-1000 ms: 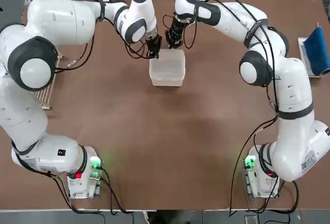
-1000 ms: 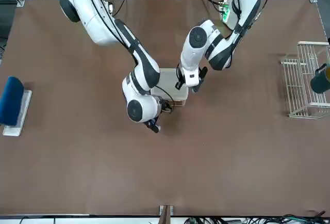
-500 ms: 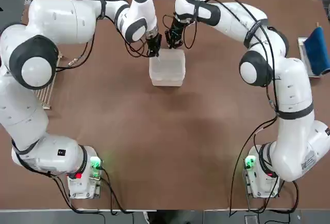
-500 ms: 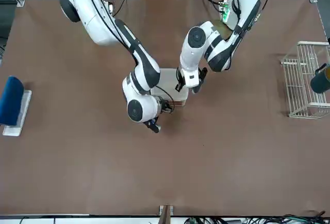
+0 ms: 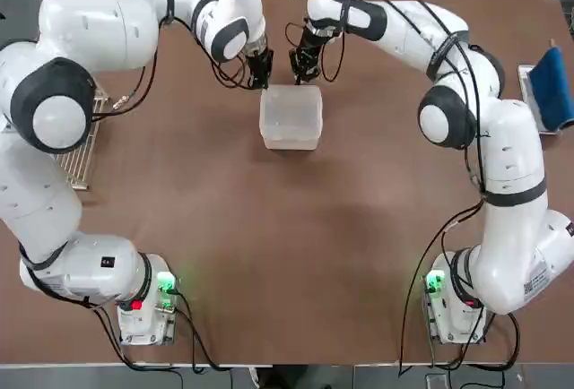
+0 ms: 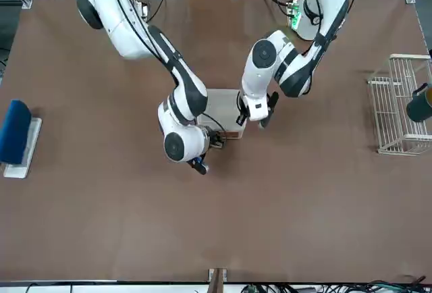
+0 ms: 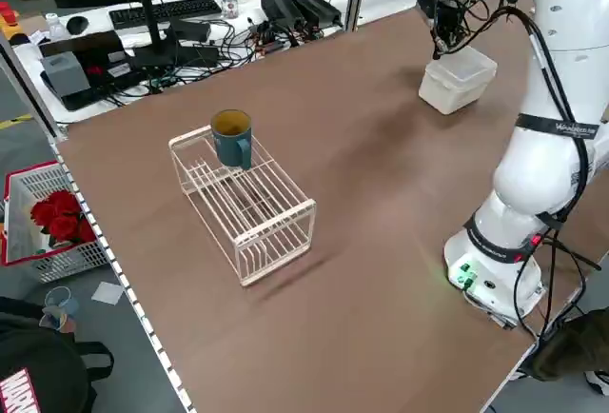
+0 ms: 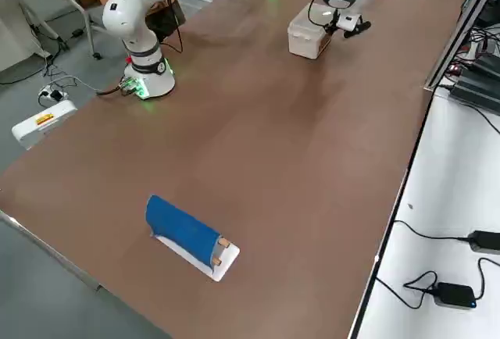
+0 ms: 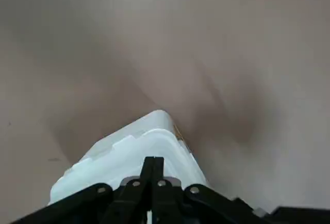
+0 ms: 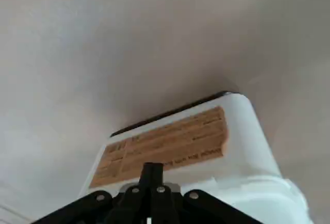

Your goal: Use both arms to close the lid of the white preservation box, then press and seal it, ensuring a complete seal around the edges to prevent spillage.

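Brown worktop stretched wide beneath me, with desks of keyboards and cables beyond its far edge. My two arms were the biggest things on it, both reaching from their bases to the far middle. Off to my left stood a white wire rack with a teal mug perched on top, and at my right edge lay a blue roll on a small white tray. The white preservation box sat in the far middle of the worktop, its lid lying flat over it (closed, as far as I could see from above). My left end effector hung just past the box's far left corner, fingers pressed together on nothing. My right end effector hung just past the far edge near the middle, fingers likewise pressed together and empty. From my right wrist I saw a tan label on the box's side.
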